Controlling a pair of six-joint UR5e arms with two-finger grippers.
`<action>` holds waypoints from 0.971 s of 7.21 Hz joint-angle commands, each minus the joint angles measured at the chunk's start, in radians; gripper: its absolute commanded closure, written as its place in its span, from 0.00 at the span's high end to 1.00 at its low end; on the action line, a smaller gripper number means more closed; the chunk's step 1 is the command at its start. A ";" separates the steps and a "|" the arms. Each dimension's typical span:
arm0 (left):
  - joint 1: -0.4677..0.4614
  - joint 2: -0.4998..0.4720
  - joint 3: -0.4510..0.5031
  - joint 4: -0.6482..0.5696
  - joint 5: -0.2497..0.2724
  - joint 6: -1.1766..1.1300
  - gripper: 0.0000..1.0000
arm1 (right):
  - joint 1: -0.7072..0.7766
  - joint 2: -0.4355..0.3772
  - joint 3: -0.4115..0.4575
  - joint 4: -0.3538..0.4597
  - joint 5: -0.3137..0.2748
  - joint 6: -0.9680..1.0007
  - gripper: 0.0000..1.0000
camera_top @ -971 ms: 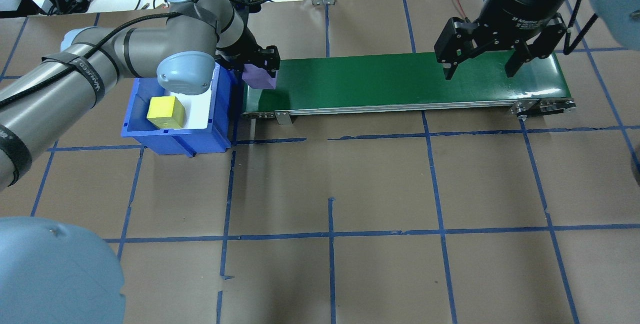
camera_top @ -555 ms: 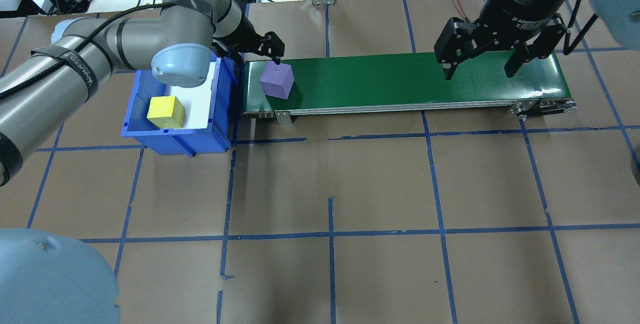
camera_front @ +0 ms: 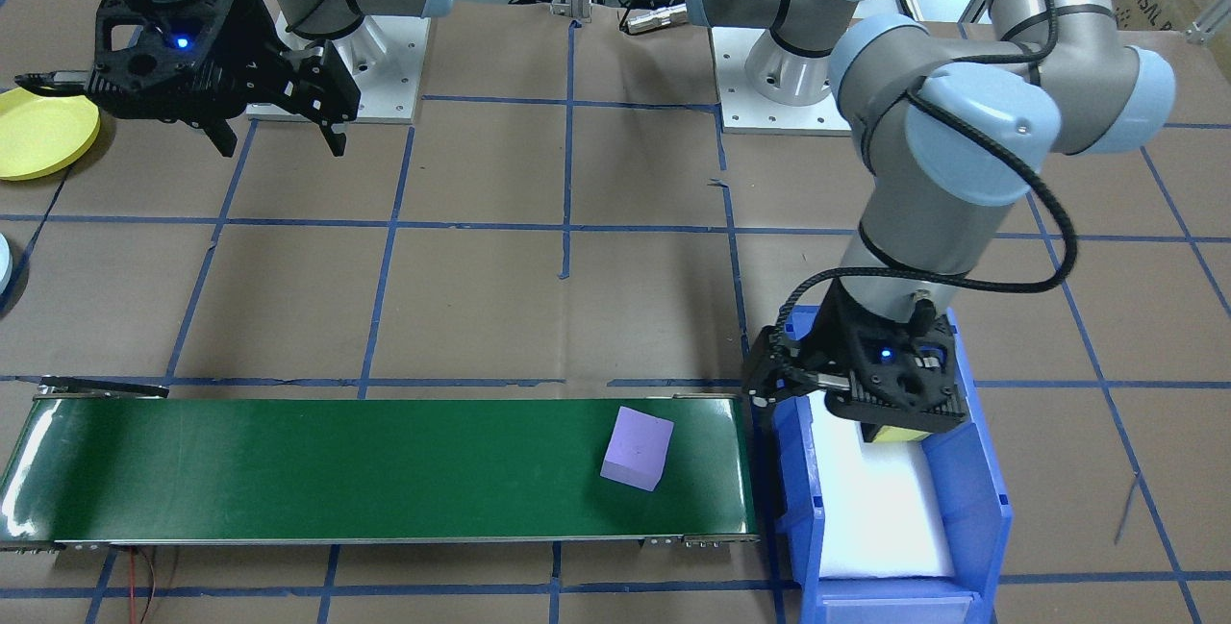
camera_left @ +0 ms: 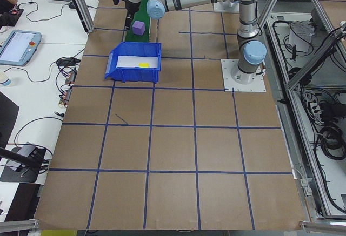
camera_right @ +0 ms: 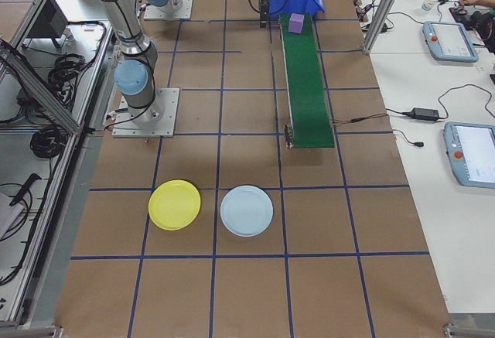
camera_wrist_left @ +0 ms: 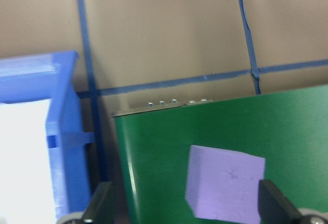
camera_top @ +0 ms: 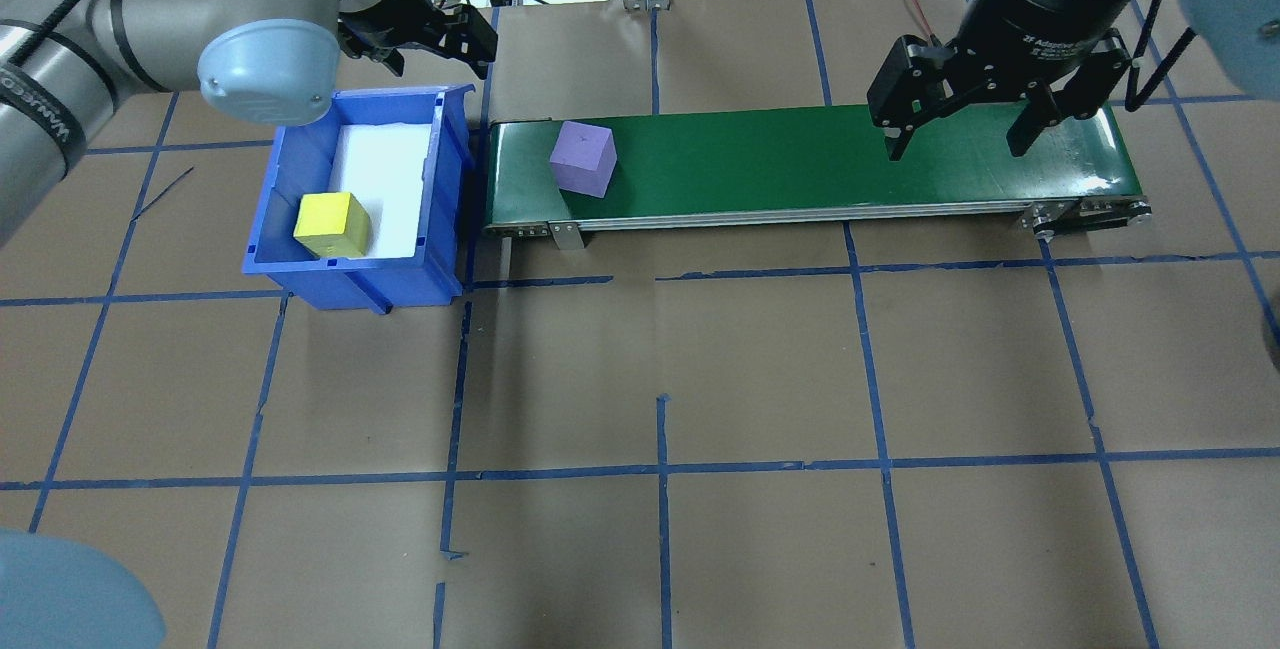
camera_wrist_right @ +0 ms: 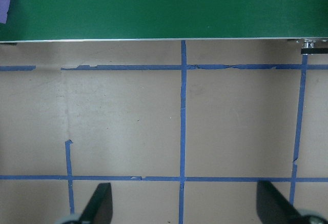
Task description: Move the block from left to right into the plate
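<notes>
Purple block [camera_top: 583,158] free near left end of green belt [camera_top: 800,159]; both arms' jaws wide apart, holding nothing

A robotics lab: taped-grid table [camera_right: 232,291], aluminium framing [camera_right: 31,83], teach pendants [camera_right: 448,40] (cables everywhere).

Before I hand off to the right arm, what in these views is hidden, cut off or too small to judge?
- Yellow cube: in the front-facing view the left gripper covers nearly all of it.
- Yellow plate: cut by the front-facing view's left edge, absent from the overhead view.
- Purple cube: only a sliver shows at the right wrist view's left edge.
- Belt motion: a still of the green conveyor cannot show it.
- Right gripper: out of frame in the exterior left view.
</notes>
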 commanded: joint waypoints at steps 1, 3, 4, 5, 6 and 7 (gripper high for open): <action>0.125 0.039 -0.022 -0.039 0.048 0.312 1.00 | -0.003 0.000 -0.003 0.000 0.000 0.001 1.00; 0.154 0.044 -0.047 -0.036 0.056 0.638 1.00 | -0.003 0.000 -0.002 0.000 0.000 -0.001 1.00; 0.153 0.047 -0.077 -0.035 0.099 0.759 1.00 | -0.003 0.000 -0.002 0.000 0.000 -0.001 1.00; 0.141 0.056 -0.106 -0.073 0.150 0.761 1.00 | -0.003 0.000 -0.002 0.000 0.000 0.001 1.00; 0.115 0.057 -0.125 -0.118 0.149 0.778 1.00 | -0.003 0.000 -0.002 0.000 0.000 -0.001 1.00; 0.104 0.054 -0.121 -0.114 0.141 0.892 1.00 | -0.001 0.000 -0.002 0.000 0.000 -0.001 1.00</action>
